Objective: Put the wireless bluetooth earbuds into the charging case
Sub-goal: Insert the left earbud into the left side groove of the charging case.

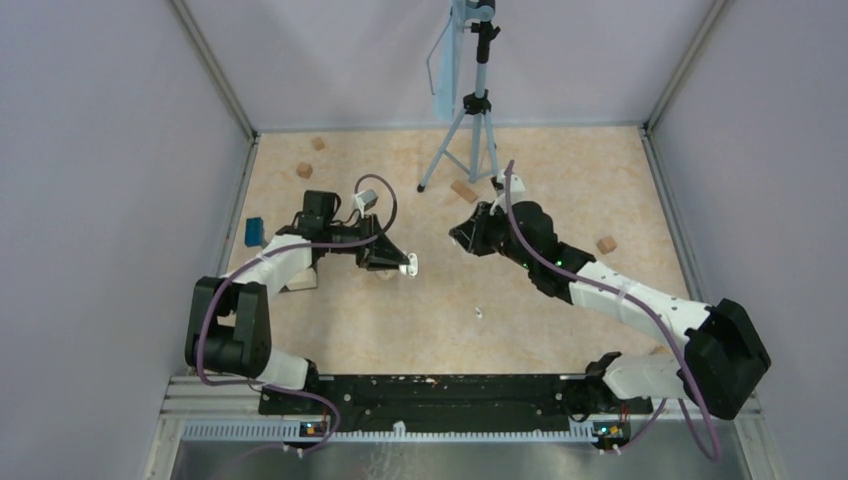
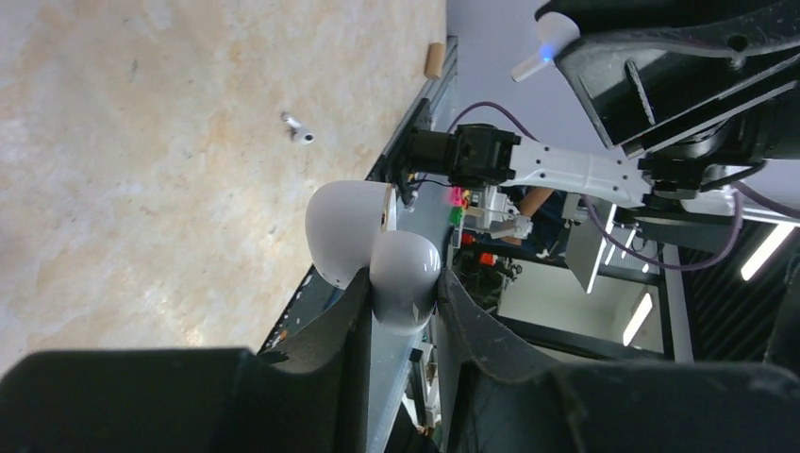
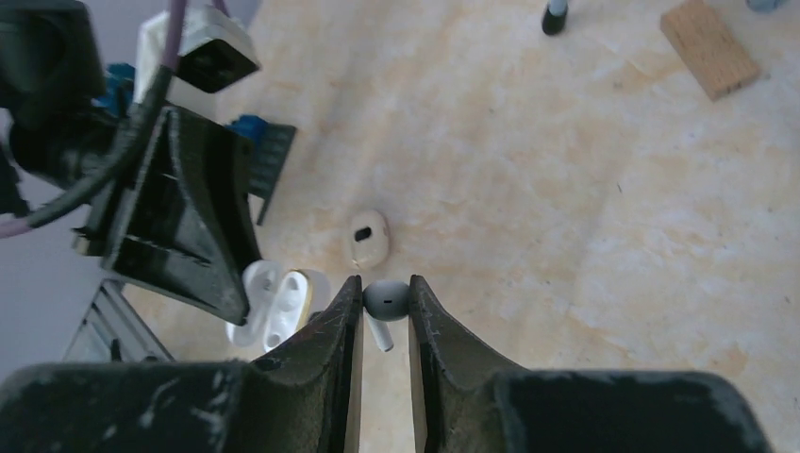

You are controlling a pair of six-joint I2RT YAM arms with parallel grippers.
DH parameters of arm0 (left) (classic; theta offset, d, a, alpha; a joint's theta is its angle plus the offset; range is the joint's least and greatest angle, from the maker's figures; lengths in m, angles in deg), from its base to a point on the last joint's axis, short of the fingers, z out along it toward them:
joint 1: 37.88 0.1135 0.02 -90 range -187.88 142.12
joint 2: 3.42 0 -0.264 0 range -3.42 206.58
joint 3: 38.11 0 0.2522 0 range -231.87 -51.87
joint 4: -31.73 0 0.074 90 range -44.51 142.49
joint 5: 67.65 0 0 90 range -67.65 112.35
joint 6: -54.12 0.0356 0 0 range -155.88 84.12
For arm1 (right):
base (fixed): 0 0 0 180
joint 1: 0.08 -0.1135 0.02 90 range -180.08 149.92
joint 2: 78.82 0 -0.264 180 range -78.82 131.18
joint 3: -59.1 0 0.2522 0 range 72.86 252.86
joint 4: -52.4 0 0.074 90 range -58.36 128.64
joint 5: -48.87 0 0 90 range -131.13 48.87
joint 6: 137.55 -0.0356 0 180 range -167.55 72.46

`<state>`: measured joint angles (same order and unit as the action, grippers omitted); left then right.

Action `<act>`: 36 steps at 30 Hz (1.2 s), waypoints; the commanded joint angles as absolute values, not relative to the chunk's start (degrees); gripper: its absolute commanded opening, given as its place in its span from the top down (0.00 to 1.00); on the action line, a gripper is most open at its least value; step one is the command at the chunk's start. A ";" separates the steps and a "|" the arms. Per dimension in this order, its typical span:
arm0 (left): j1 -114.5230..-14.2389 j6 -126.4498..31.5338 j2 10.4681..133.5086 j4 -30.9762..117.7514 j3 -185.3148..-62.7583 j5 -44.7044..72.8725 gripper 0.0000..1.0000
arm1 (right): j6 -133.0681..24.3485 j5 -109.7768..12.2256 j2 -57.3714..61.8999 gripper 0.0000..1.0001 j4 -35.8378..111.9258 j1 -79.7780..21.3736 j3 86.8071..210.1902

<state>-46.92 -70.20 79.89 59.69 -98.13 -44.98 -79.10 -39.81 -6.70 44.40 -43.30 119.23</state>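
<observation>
Top external view is showing four tan wooden blocks [image 1: 463, 190] lying scattered toward the far side of the table [image 1: 560, 320], one tripod [image 1: 470, 120] standing at the back and one blue object [image 1: 254, 232] near the left edge. Two cases are appearing in the right wrist view. The left gripper [image 2: 403, 280] is squeezing the open charging case [image 2: 354, 231] between its fingers, while a second small rounded case [image 3: 368, 236] is lying on the surface just beyond it. Two earbuds are showing. The right gripper [image 3: 385, 286] is pinching one earbud [image 3: 385, 302] by its head, its stem sticking out past the fingers, a short way from the open charging case. The loose earbud [image 1: 479, 311] is lying alone on the table, nearer the arm bases
</observation>
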 commanded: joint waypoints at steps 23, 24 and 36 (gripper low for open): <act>-47.99 -117.03 76.88 19.84 -91.21 -48.57 1.00 | -88.15 -38.01 -9.20 0.90 73.21 -49.75 114.06; -47.99 -117.05 76.74 19.81 -91.25 -48.66 1.00 | -88.21 -38.02 -8.44 0.90 73.73 -49.88 114.35; -48.08 -123.60 74.77 20.23 -90.17 -44.66 1.00 | -87.19 -37.34 -5.61 0.91 75.12 -52.29 114.92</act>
<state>-47.82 -118.60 77.88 23.34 -91.26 -47.13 -88.08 -38.41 -6.50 70.80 -50.90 113.35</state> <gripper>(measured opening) 0.313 0.185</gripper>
